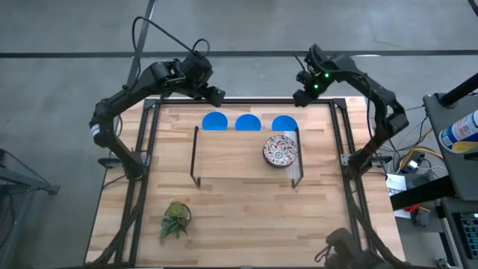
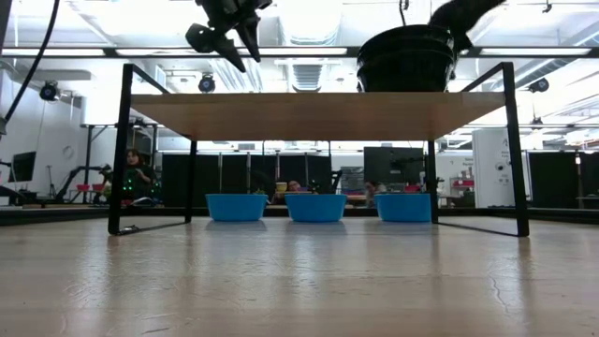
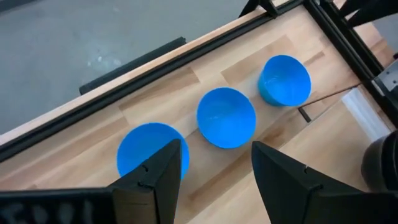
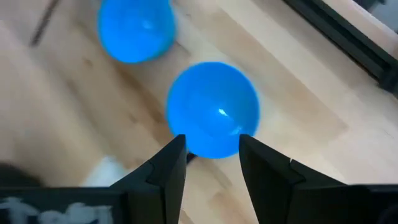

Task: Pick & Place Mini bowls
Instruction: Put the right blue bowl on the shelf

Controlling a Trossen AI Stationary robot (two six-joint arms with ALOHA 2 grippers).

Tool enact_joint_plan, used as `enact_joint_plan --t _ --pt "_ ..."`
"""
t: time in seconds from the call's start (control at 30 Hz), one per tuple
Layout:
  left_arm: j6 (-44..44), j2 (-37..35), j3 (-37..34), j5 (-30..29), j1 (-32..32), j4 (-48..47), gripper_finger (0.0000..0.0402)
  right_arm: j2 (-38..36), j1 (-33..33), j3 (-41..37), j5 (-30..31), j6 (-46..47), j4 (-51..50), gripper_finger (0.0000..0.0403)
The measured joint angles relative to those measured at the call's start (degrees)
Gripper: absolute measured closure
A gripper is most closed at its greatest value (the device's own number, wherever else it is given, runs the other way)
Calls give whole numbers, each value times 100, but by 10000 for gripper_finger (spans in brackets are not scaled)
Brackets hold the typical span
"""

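Three plain blue mini bowls [image 1: 215, 120] [image 1: 247, 121] [image 1: 284, 122] stand in a row on the table along its far edge, half under the far edge of a wooden shelf [image 1: 239, 161]. They also show in the low view [image 2: 315, 207]. Patterned mini bowls [image 1: 280, 149] stand stacked on the shelf's right part and look dark in the low view [image 2: 407, 58]. My left gripper [image 3: 217, 149] hangs open in the air above the left blue bowl [image 3: 146, 152], at the table's far edge [image 1: 213, 95]. My right gripper [image 4: 212, 140] hangs open above the right blue bowl [image 4: 213, 109], also at the far edge [image 1: 302, 97].
The shelf stands on a dark metal frame [image 2: 122, 150] in the middle of the table. A small green plant [image 1: 175, 219] stands near the table's near left. A black frame rail [image 1: 246, 101] runs along the table's far edge, with equipment beyond the right edge [image 1: 455, 134].
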Motion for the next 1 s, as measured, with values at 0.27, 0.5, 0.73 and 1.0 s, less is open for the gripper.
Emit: enact_joint_plan --t 0.27,0.5,0.73,1.0 --pt "-84 -7 2 156 -2 -13 214 -2 -96 -1050 470 273 657 257" --pt "-95 -9 2 197 -4 -72 214 -2 -103 -1974 510 478 1473 257" --pt "-81 -9 2 296 -4 -78 214 -2 -95 -2632 441 766 2206 257" --pt "-11 -9 0 301 -4 -81 214 -2 -95 -3137 378 943 2742 264"
